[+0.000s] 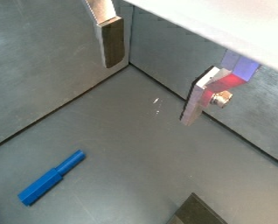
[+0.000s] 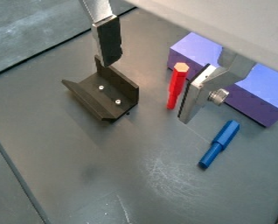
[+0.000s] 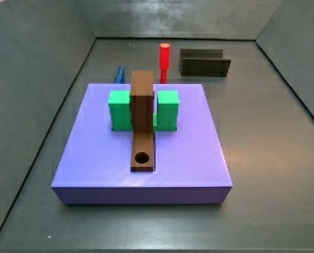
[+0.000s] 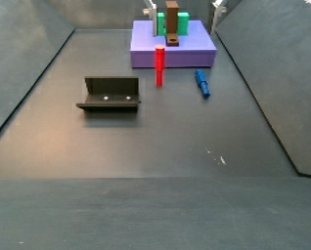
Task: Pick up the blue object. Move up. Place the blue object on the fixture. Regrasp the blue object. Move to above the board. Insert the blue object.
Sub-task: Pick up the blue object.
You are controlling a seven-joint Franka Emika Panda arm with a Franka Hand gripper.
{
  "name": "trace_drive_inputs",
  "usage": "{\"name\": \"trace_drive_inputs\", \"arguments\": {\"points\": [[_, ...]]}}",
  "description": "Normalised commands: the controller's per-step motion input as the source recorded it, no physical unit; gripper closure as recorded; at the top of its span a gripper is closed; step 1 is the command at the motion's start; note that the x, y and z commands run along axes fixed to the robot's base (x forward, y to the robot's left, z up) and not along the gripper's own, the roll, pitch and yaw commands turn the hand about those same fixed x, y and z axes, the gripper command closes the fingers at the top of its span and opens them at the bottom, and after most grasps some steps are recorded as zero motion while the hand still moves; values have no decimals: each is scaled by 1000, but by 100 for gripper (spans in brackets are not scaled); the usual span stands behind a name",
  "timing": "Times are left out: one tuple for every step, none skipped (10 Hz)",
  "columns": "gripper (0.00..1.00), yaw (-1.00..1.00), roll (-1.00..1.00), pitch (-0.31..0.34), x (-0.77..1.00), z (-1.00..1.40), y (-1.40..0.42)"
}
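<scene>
Blue peg (image 2: 218, 144) is what you are after, and you can see it lying flat on the dark floor (image 4: 145, 166), untouched, in both wrist views (image 1: 52, 178). In a side view (image 4: 202, 82) it rests just beside the purple platform (image 4: 185, 51), near the platform's corner. A red peg (image 4: 159, 64) stands upright close by, a little way in front of the platform, apart from the blue one. You find the same red peg (image 2: 176, 84) in a wrist view, next to the platform's blocks.

Look to the fixture (image 4: 110, 94) next: a dark bracket on the floor, well apart from the blue peg, on the far side of the red one. It holds nothing (image 2: 103, 94).

On the platform (image 3: 107, 168) you see the brown board (image 3: 144, 124) running along the top, its round hole at the near end, with green blocks (image 3: 121, 109) on either side.

Your gripper (image 2: 148, 68) hangs above the floor, fingers (image 2: 108, 39) spread wide with nothing between them. In one side view it shows plainly; the small pale shapes at the top edge are its fingers.
</scene>
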Motion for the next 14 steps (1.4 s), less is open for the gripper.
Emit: {"name": "trace_drive_inputs", "arguments": {"points": [[0, 0, -81, -147, -217, -343, -203], [0, 0, -117, -114, -83, -423, -209], [0, 0, -79, -46, 0, -551, -366], [0, 0, -64, -50, -169, -420, -386], [0, 0, -1, -47, -320, -283, -397], [0, 3, 0, -36, -337, -229, -397], [0, 3, 0, -10, -451, -209, -346], [0, 9, 0, -27, -389, -209, -374], [0, 26, 0, -66, -320, -246, -471], [0, 26, 0, -63, -340, -286, -509], [0, 34, 0, -71, -334, -266, -506], [0, 60, 0, -80, -263, -246, -520], [0, 77, 0, -84, -237, -243, -451], [0, 86, 0, -79, -211, -234, -369]]}}
